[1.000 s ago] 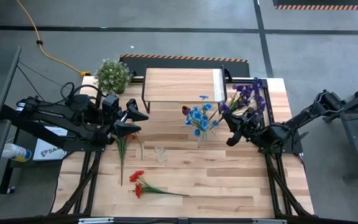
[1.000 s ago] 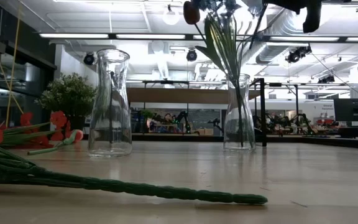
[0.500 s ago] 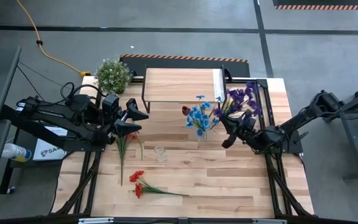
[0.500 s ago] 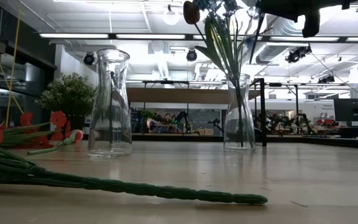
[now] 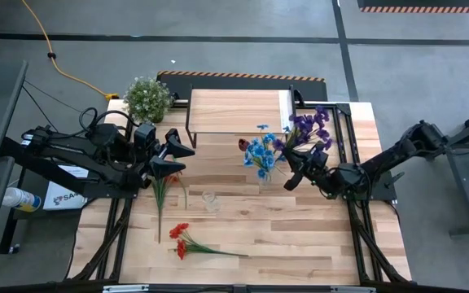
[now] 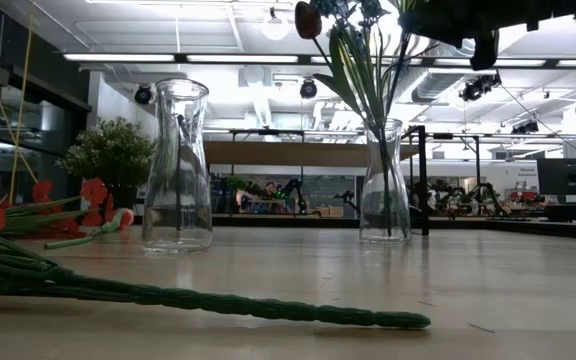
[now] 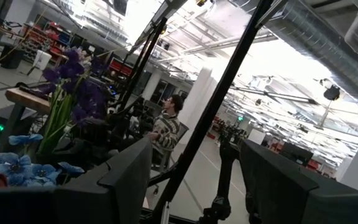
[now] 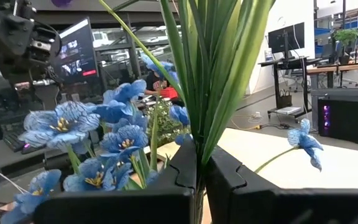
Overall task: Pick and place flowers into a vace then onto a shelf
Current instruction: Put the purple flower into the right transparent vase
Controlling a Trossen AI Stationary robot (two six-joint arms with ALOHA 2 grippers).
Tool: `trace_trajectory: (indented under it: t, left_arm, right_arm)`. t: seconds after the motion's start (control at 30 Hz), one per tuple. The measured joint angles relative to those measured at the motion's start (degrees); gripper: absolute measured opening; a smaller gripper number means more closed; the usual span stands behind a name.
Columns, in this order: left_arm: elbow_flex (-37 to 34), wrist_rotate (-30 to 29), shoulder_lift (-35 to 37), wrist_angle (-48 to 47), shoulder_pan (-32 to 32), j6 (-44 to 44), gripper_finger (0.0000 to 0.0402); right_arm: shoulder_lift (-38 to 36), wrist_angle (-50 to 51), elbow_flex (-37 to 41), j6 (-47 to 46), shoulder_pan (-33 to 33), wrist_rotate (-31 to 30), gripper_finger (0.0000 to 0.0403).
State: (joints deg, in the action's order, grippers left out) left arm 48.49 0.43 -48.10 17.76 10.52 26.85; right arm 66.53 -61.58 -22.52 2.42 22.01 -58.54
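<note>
Near edge of surface: red flowers lying loose, not yet picked. Mid-left: left gripper parked, fingers spread, empty, beside an empty vase. Mid-right: right gripper clamped on purple spray stems, just beside vase with blue flowers. Insertion step, likely; next: align stems over mouth, lower, release. Far: shelf bare.

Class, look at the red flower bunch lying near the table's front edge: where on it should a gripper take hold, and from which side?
Grip the red flower bunch on its bare green stem, coming straight down from above. It lies flat on the table; the stem runs clear toward the right, away from the blooms.
</note>
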Motion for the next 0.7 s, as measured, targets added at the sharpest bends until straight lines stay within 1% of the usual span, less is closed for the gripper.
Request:
trace_trajectory:
  t: [0.13,0.43,0.7]
  left_arm:
    - [0.00,-0.02,0.00,0.00,-0.01,0.02,0.0278]
    - [0.00,-0.02,0.00,0.02,0.00,-1.35,0.0278]
    - [0.00,-0.04,0.00,0.01,-0.02,-1.51,0.0278]
  right_arm:
    - [0.32,0.36,0.00,-0.31,-0.03,-0.11,0.0003]
    - [0.32,6.48,0.00,-3.87,-0.01,-1.25,0.0003]
    - [0.32,9.55,0.00,-6.71,-0.01,-2.02,0.0004]
